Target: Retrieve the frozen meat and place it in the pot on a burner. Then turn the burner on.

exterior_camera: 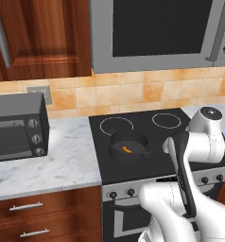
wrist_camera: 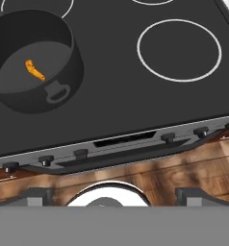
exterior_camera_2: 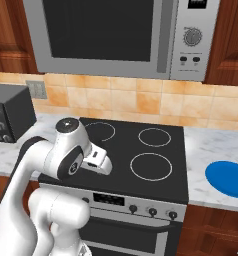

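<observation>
Frozen meat (wrist_camera: pixel 34 70) already lies in the pot (wrist_camera: pixel 32 62), on the pot floor, loose. The pot sits on the front left burner of the stove (exterior_camera: pixel 147 137), so the placing part looks done; the step in hand is turning the burner on.

My hand (wrist_camera: pixel 114 192) is empty, fingers (wrist_camera: pixel 39 196) spread wide apart, hanging over the stove's front edge and looking down at the knob row (wrist_camera: pixel 121 144). In the hand view two knobs sit at the left under the pot, one a bit further in, then two or three on the right past the dark display strip.

To do it well: pick the knob for the pot's burner. I'd guess one of the left pair, but can't tell which, no markings readable. Drop lower and turn the wrist so the fingers face the panel front, centre them around that one knob, close, then twist. Keep clear of the neighbour knob; they sit close together.
</observation>
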Motion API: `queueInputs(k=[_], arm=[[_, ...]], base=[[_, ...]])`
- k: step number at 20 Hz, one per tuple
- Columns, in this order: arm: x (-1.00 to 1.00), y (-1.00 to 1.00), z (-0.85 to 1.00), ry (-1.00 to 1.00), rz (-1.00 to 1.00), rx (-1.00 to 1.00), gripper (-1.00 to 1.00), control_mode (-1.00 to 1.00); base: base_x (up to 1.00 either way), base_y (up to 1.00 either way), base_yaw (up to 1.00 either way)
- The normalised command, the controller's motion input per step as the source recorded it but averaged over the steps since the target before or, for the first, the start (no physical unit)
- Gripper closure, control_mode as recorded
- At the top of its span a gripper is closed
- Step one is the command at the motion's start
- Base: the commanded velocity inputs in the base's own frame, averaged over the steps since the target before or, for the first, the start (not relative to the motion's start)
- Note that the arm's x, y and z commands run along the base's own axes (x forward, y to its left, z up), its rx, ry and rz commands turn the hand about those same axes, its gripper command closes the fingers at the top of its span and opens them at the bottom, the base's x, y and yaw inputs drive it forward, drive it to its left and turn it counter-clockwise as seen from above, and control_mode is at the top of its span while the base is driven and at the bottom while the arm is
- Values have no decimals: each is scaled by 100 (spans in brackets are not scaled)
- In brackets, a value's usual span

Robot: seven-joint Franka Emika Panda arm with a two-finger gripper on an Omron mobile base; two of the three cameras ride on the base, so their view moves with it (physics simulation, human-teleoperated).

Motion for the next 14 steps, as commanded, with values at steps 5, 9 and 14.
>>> queueInputs(k=[5,9,14], arm=[[27,-2,-1,0,0,0,-100,-100],[4,-1,-14,0,0,0,-100,-100],[0,0,-1,0,0,0,-100,-100]], base=[[0,0,0],[0,0,0],[0,0,0]])
